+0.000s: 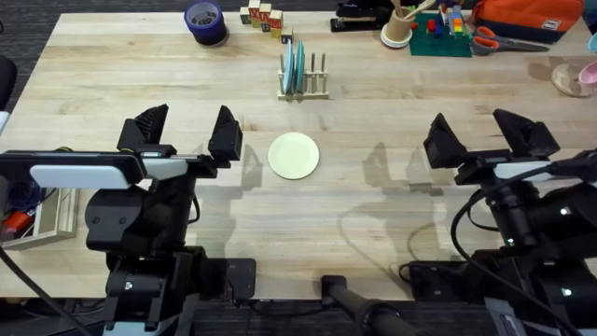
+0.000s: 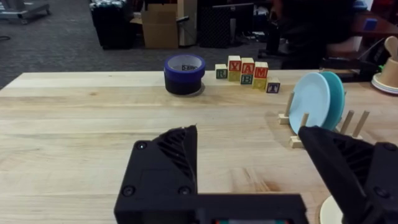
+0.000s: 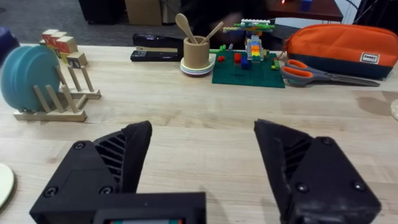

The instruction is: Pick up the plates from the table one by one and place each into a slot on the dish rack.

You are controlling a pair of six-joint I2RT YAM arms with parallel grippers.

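Seen from overhead: a pale cream plate lying flat on the wooden table, between the two arms and apart from both. Farther back, a small wooden dish rack holding light blue plates upright on edge between its pegs, at the rack's left end, with the slots to their right bare.

Left gripper poised above the table just left of the cream plate, black fingers spread wide, nothing between them. Right gripper well off to the right of the plate, likewise spread wide and holding nothing.

From the left wrist camera: blue plates standing together in the rack, a sliver of the cream plate at the frame edge, a roll of blue tape and a cluster of lettered blocks toward the table's far side.

From the right wrist camera: the racked plates against the pegs, with a black stapler, a cup of wooden utensils, a green board of toy bricks, orange-handled scissors and an orange pouch along the far edge.
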